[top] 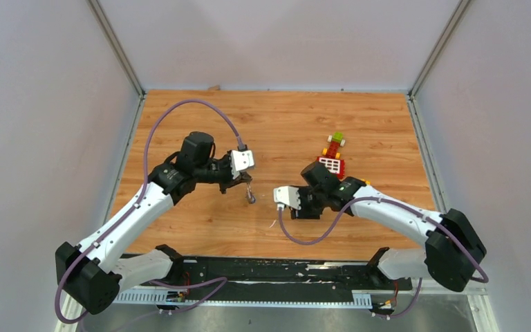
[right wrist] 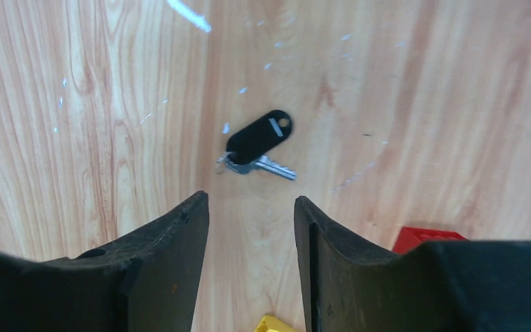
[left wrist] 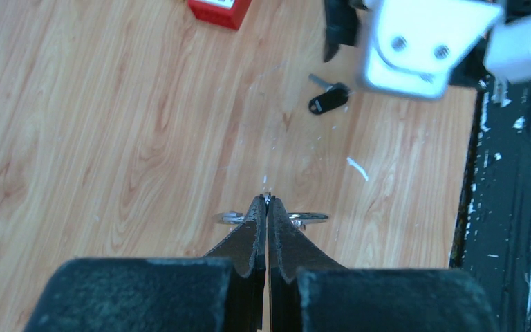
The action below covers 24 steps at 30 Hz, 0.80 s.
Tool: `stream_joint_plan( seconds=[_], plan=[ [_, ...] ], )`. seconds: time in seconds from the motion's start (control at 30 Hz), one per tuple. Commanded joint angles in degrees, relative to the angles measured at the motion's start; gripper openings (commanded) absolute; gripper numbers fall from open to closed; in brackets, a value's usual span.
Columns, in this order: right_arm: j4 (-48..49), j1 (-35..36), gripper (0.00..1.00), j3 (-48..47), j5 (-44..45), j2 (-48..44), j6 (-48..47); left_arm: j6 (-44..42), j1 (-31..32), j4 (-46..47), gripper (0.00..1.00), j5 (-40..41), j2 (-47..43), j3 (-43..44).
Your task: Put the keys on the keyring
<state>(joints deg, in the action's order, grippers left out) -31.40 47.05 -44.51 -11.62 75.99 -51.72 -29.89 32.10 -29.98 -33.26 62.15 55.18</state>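
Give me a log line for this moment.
left hand: shut on keyring | right hand: open, empty | key: loose on table

We find no legible text, brand or number in any view. The pale strip on the black head of the key (right wrist: 257, 142), centre frame, is unreadable.

One key (right wrist: 257, 142), one keyring (left wrist: 309, 217), two arms (top: 135, 211)

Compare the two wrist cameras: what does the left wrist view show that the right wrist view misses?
Left wrist only: the left gripper shut on the keyring, and the black strip past the table edge. Right wrist only: the right gripper with jaws open and empty, and a yellow block corner. Both: the black-headed key lying on the table, and a red block.
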Motion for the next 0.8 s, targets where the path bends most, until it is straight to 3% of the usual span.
stream_joint_plan(
  seconds=[0.0, 0.13, 0.3, 0.43, 0.77],
  plan=[
    [-0.4, -5.7, 0.49, -6.7, -14.0, -5.8, 5.1, 0.4, -0.2, 6.5, 0.00, -10.1, -1.3, -0.3],
    [3.8, -10.6, 0.49, -11.0, -27.1, -9.0, 12.5, 6.7, -0.2, 14.0, 0.00, -18.2, -1.1, -1.8],
    [10.9, -11.5, 0.51, -13.6, -36.9, -9.1, 20.7, 16.6, -0.2, 23.6, 0.00, -24.0, -0.3, -3.4],
    [14.3, -12.0, 0.51, -14.6, -41.7, -6.4, 26.3, 23.2, -0.1, 30.9, 0.00, -24.3, -0.1, -4.9],
    [18.9, -12.2, 0.48, -14.8, -45.4, -4.2, 32.0, 25.2, 0.1, 35.1, 0.00, -23.9, 0.2, -7.0]
  ],
)
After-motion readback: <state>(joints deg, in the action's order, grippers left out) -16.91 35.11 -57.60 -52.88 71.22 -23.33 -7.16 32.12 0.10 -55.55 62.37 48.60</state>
